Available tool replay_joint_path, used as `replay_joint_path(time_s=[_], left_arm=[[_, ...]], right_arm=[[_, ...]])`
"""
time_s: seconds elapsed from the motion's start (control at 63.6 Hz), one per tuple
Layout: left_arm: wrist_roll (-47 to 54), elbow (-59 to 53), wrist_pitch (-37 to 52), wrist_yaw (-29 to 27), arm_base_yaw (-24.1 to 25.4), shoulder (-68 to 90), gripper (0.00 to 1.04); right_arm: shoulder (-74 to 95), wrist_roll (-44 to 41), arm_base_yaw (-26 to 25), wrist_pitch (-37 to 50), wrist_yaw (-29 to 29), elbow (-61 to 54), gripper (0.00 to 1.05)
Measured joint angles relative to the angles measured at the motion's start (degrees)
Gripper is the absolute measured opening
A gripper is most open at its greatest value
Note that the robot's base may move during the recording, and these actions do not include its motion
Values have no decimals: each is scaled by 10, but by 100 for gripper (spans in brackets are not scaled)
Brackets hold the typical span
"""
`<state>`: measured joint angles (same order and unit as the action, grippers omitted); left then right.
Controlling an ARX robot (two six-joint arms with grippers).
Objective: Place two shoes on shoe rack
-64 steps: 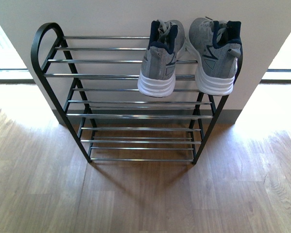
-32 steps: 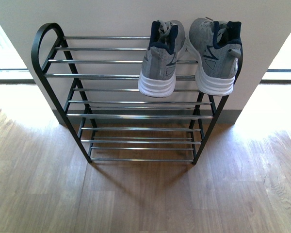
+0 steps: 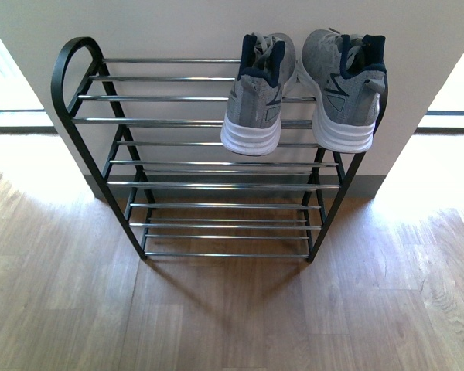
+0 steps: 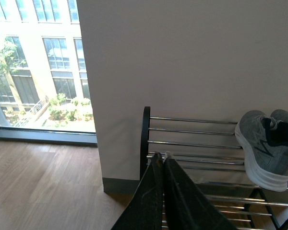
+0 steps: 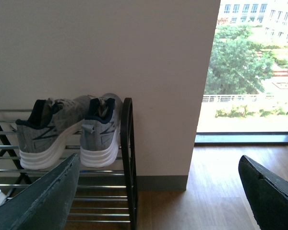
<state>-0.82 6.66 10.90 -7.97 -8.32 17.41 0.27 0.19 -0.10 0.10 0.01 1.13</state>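
- The left sneaker (image 3: 255,93) and right sneaker (image 3: 344,89) sit side by side at the right end of the shoe rack (image 3: 162,120), on its top tier, toes to the wall, soles spanning several bars for support
- The left hand (image 4: 162,157) is pressed closed and holds nothing
- The right hand (image 5: 158,163) is spread wide and empty, so the task looks done

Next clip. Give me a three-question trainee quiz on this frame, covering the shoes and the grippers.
1. True or false: both grey knit sneakers with white soles rest on the top tier of the black-framed, chrome-barred shoe rack.
2. Which gripper is open? A. left gripper B. right gripper C. both
3. Fill in: in the front view, the sneakers sit at the rack's ___ end.
Key: 1 true; 2 B; 3 right.
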Motion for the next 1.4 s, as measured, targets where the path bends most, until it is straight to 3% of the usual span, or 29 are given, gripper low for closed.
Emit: replay_joint_path(time_s=[0.047, 0.142, 0.236, 0.425, 0.535, 1.085, 1.4], left_arm=[[0, -4, -2, 5, 7, -7, 1], [2, -15, -10, 74, 64, -25, 1], [2, -22, -15, 74, 80, -37, 1], [2, -35, -28, 80, 81, -64, 1], [2, -42, -106, 80, 81, -133, 1], [3, -57, -110, 80, 82, -165, 1], [2, -57, -110, 80, 82, -165, 54]], right_arm=[[0, 0, 0, 0, 0, 0, 96], [0, 0, 0, 0, 0, 0, 96], [0, 0, 0, 0, 0, 0, 96], [0, 0, 0, 0, 0, 0, 96], [0, 0, 0, 0, 0, 0, 96], [0, 0, 0, 0, 0, 0, 96], [0, 0, 0, 0, 0, 0, 96]])
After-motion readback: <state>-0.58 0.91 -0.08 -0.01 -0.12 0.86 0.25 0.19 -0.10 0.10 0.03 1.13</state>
